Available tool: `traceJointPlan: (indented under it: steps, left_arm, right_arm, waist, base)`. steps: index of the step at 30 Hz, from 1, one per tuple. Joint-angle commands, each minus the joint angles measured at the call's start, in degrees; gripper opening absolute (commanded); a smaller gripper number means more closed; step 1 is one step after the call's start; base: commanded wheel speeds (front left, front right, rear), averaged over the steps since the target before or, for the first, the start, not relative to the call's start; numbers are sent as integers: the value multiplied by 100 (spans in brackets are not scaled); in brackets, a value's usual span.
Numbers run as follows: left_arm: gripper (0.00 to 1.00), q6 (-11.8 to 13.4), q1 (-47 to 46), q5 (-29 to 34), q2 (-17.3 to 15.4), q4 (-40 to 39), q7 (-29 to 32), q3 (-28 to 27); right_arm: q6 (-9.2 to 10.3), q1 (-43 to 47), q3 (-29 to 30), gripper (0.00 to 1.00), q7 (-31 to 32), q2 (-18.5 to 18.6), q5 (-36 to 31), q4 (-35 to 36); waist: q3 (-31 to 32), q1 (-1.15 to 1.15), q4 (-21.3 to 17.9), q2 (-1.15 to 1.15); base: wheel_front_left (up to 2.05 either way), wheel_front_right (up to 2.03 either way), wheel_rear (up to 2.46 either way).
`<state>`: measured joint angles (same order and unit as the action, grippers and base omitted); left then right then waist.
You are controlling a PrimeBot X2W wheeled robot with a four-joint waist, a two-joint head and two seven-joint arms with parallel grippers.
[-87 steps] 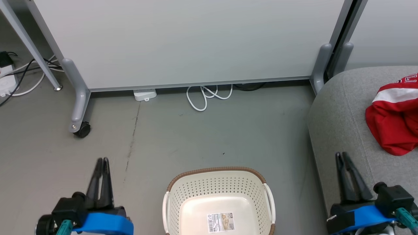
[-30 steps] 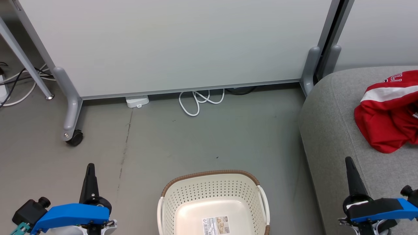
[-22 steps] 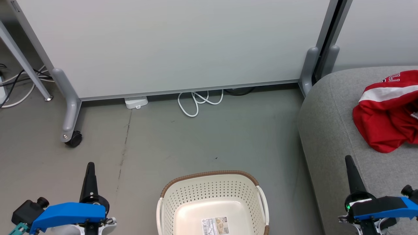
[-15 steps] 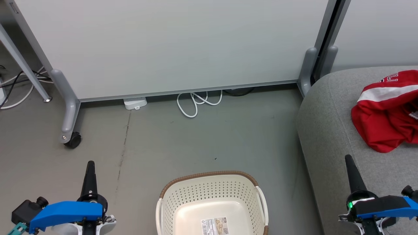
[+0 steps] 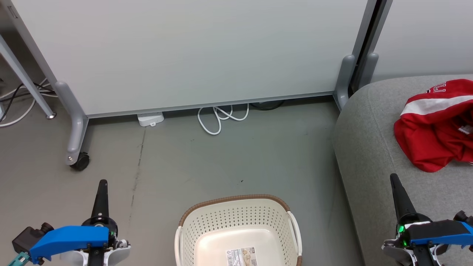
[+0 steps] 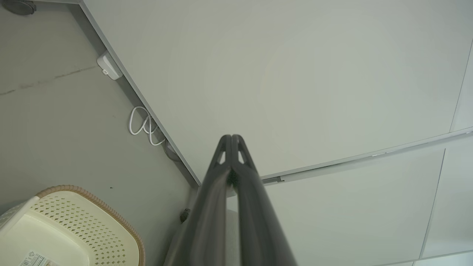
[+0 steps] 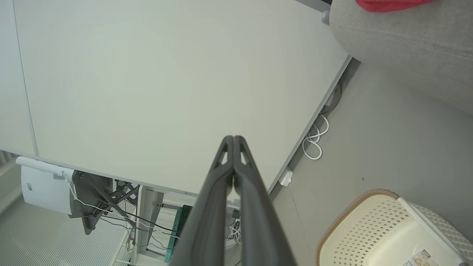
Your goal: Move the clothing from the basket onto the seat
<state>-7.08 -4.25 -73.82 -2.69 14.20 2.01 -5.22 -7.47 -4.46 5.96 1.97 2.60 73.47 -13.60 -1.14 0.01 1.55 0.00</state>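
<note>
Left gripper [image 5: 101, 184] is pinched closed on nothing; the basket [image 5: 232, 199] between my arms looks bare. Over the edge of the seat [image 5: 369, 147], my right gripper [image 5: 394, 179] is closed and empty too. With the clothing [image 5: 432, 140] lying on the cushion, I'd park both arms clear.

The clothing [image 5: 432, 136] on the far right is showing bright red, with a wide white stripe across it. The seat [image 5: 366, 147] under it is looking plain grey. The basket [image 5: 236, 218] in the near middle is showing creamy white walls dotted with rows of little holes, and a brown rim is running round its top. The floor [image 5: 221, 162] is looking dull grey, with a thin dark line on the left. The far board [image 5: 184, 51] is looking pale grey-white. The left gripper [image 5: 102, 183] and the right gripper [image 5: 393, 178] are showing black fingers and bright blue bands.
</note>
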Motion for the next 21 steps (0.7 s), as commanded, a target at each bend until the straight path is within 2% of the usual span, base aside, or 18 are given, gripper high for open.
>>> traceJointPlan:
  steps: [1, 21]
  left_arm:
    - [0, -31, -117, -122, -26, -44, 33, -42]
    - [0, -51, -184, -1067, -27, -32, 269, -96]
  right_arm:
    - [-3, -122, 13, 0, 35, 37, 120, 20]
    - [-4, -175, 42, 0, 271, 40, 1089, -17]
  waist:
    - [3, -1, -4, 0]
    - [49, -1, -79, 0]
  base:
    - [0, 0, 0]
    - [0, 0, 0]
